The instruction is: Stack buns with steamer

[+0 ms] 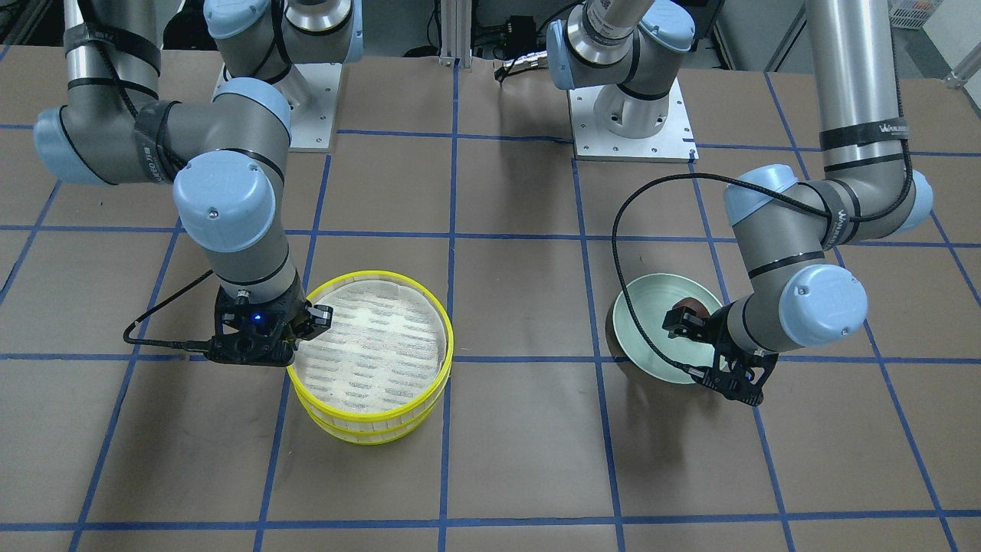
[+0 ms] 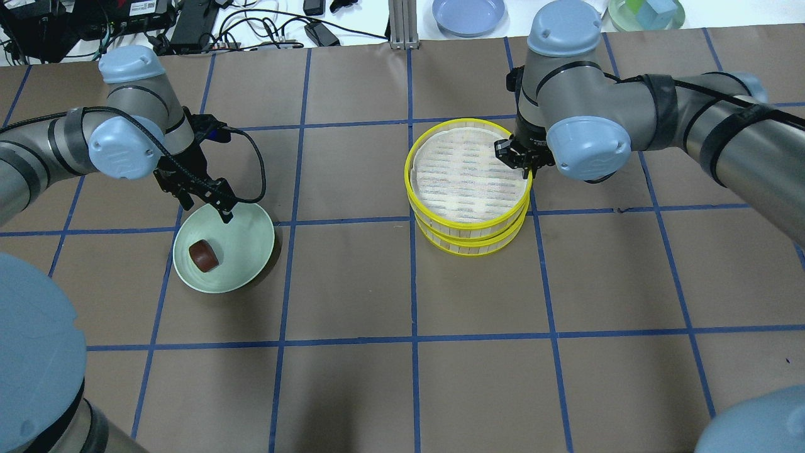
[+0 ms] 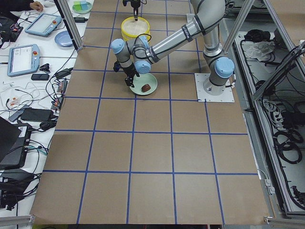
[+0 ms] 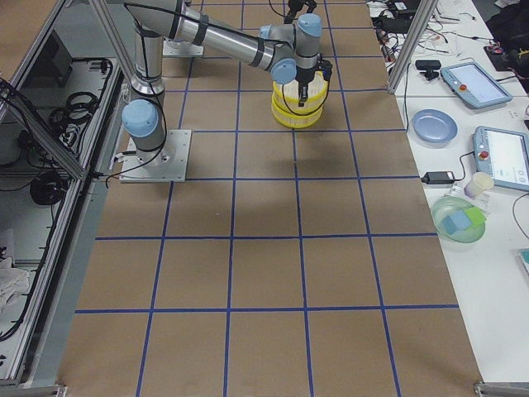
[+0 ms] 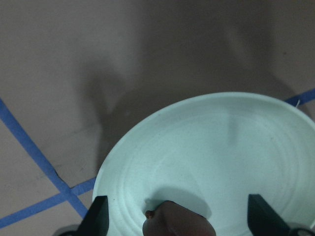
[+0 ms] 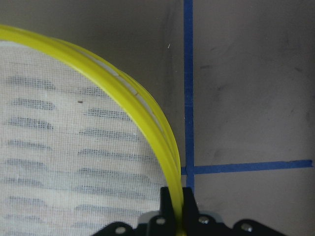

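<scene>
Right gripper (image 6: 178, 196) is pinching the steamer (image 2: 468, 238) by its yellow rim, fingers narrow. Left gripper (image 2: 224, 209) is hovering over the plate (image 2: 246, 246), fingers wide, near the brown bun (image 2: 204, 255).

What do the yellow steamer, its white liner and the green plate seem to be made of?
Steamer: bright, even yellow rims with a slight gloss, probably plastic. Liner: white, with a visible fine weave, likely cloth. Plate: pale green, smooth, faint rings; ceramic or melamine, cannot tell.

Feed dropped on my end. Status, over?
Left pincer open above brown bun on green plate. Right pincer shut on yellow steamer rim. No other bun in view.
</scene>
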{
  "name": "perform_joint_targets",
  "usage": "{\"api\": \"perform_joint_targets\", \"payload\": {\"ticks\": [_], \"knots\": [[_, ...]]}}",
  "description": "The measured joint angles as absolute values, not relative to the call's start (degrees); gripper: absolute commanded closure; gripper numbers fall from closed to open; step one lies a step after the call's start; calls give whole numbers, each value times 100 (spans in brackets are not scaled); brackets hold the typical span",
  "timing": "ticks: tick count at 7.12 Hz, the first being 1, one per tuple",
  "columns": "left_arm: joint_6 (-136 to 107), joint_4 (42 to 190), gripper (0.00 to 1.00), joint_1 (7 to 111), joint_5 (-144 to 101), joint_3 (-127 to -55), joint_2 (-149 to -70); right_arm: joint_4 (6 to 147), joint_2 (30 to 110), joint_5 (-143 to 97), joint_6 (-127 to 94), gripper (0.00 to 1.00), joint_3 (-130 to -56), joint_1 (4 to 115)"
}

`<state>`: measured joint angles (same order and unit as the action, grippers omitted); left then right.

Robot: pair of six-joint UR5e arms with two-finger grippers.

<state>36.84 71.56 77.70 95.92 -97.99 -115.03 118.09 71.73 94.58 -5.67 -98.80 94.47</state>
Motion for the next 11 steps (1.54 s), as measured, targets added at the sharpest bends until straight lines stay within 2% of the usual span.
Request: {"api": "perform_joint_targets", "payload": {"ticks": [2,3,6,7,8,9,11], "knots": [[4219,7157,0,7764,9870,-9895,-11546,11801,7163,9458,-513,91,-9876,9377],[4300,7157,0,7762,9957,-9938,-11553,11801,7155,9457,-510,81,-9876,9361],[4359,7216,0,7766,10011,-10064,-11563,11774,7139,9438,-571,80,-9889,9352],[4360,7219,0,7769,9996,-10120,-11569,11761,7137,9433,-572,72,-9893,9352],[4360,7220,12,7769,9984,-10147,-11572,11742,7137,9429,-576,46,-9895,9352],[4361,7221,33,7769,9983,-10164,-11574,11721,7141,9429,-585,0,-9895,9352],[4412,7217,95,7770,10002,-10202,-11575,11618,7239,9449,-594,0,-9882,9352]]}}
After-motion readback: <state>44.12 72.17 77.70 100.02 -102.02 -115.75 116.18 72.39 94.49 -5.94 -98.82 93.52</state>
